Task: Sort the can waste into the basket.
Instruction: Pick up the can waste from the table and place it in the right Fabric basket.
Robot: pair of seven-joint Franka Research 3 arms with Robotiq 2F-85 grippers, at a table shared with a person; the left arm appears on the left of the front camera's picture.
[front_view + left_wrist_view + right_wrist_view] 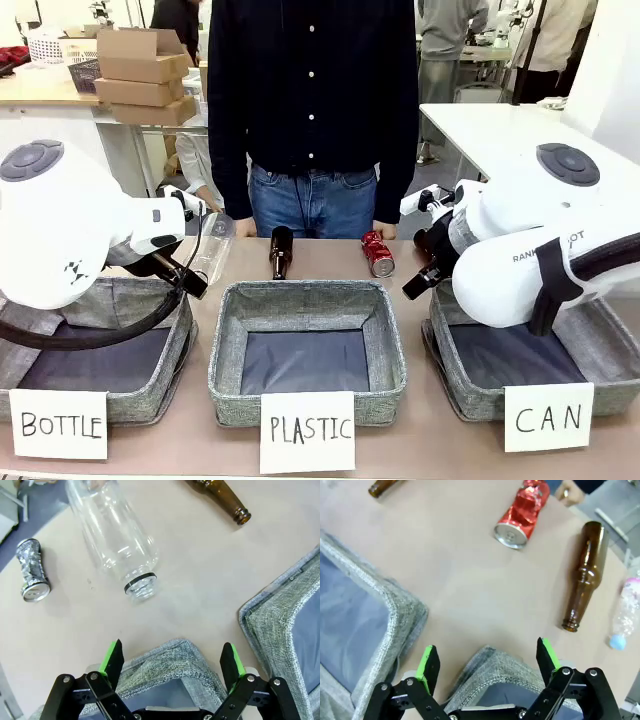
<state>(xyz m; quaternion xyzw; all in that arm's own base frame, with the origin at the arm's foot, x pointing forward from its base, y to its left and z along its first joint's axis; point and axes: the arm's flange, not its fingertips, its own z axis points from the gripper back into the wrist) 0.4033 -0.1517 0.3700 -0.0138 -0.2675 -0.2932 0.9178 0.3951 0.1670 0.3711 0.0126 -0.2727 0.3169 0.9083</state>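
Nearest the front camera stand three white paper signs, and the middle grey woven bin (305, 345), signed "PLASTIC" (307, 431), serves as the landmark. To its left sits the like bin signed "BOTTLE" (58, 424); to its right sits the CAN basket (455, 375), with its handwritten sign (548, 417) propped against the front wall. All three bins show dark lining and nothing inside where visible.

Beyond the middle bin's far wall a brown glass bottle (281, 251) lies on the tan table (320, 255), neck toward the bin. Just right of it, past the bin's far right corner, lies the dented red can (377, 253), one silver end facing the bin. In the right wrist view this can (522, 514) lies apart from another brown bottle (585, 575), and a small clear plastic bottle with a blue cap (626, 612) lies at the edge of that view.

Off the middle bin's far left corner a clear plastic bottle (211, 248) lies on the table. The left wrist view shows its open mouth (140, 583), and beyond it the silvery can (32, 570), crumpled, lying by the table edge.

The left gripper (171, 661) hovers over a corner of the BOTTLE bin, fingers spread wide, holding nothing. The right gripper (486, 663) hangs over a corner of the CAN basket, its green pads likewise wide apart and empty. A person in a dark shirt and jeans (312, 110) stands at the far side, facing the middle bin.
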